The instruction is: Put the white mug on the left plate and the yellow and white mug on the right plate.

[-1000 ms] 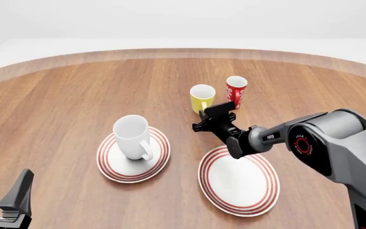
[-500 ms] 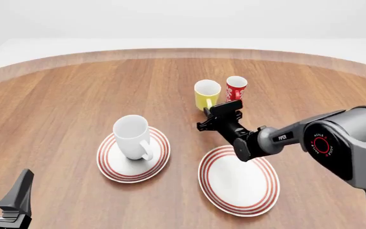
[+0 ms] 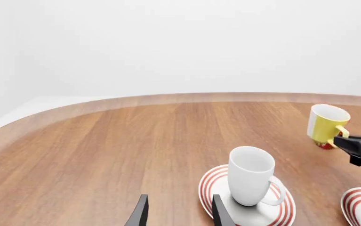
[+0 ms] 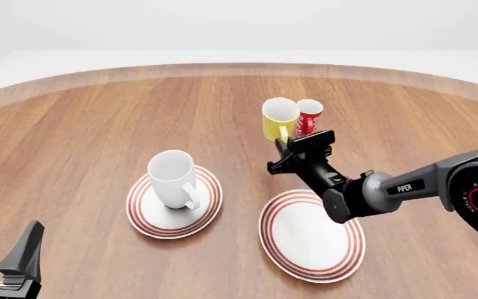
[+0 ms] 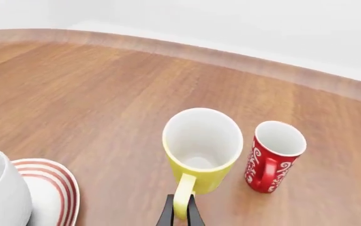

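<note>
So the right gripper (image 4: 282,145) has its fingers pinched on the handle of the yellow and white mug (image 4: 278,119); in the right wrist view you can see the two black fingertips (image 5: 181,214) squeezed against the yellow loop. The mug sits toward the far side of the wooden table (image 4: 72,124), past the middle and a bit right, and it looks tipped slightly. From these shots I can't tell if its base is touching the wood or just off it. Right beside it, on its right, is a red cup with white lettering (image 4: 308,116), upright on the table.

The white mug (image 4: 173,179) stands upright on the left plate (image 4: 143,212), handle pointing toward the near edge. That plate is near the front of the table, left of center. The right plate (image 4: 312,235) lies bare just to its right, close to the near edge, with the right arm reaching over its far rim.

The left gripper (image 4: 2,255) hangs at the near left corner, fingers spread apart and holding nothing, well away from both plates.
</note>
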`<state>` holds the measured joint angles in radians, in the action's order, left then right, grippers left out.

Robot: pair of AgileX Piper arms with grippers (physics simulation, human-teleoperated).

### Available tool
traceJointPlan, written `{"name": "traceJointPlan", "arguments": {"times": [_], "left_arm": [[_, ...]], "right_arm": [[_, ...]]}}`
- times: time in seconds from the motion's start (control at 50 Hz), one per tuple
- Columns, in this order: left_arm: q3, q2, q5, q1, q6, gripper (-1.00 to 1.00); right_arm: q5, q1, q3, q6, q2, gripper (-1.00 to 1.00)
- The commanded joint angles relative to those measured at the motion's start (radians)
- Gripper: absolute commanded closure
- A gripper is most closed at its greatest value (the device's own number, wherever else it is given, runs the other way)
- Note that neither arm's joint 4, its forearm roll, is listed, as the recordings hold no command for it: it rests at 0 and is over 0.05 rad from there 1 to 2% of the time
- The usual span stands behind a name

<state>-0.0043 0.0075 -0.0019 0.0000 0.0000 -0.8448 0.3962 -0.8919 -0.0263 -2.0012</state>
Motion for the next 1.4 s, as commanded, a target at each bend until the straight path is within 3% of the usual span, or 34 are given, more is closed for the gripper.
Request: {"name": "traceJointPlan", "arguments": {"times": [0.02, 0.38, 0.94, 1.4], "left_arm": [[0.000, 0.000, 0.000, 0.000, 0.000, -1.00], [0.000, 0.000, 0.000, 0.000, 0.000, -1.00], [0.000, 0.000, 0.000, 0.000, 0.000, -1.00], [0.000, 0.000, 0.000, 0.000, 0.000, -1.00]], "right_arm": [[-0.043, -0.008, 0.127, -0.015, 0.123, 1.00], [-0.054, 0.002, 0.325, -0.018, 0.331, 1.00], [-0.021, 0.017, 0.507, -0.035, 0.558, 1.00], [-0.069, 0.042, 0.666, -0.045, 0.639, 1.00]]}}
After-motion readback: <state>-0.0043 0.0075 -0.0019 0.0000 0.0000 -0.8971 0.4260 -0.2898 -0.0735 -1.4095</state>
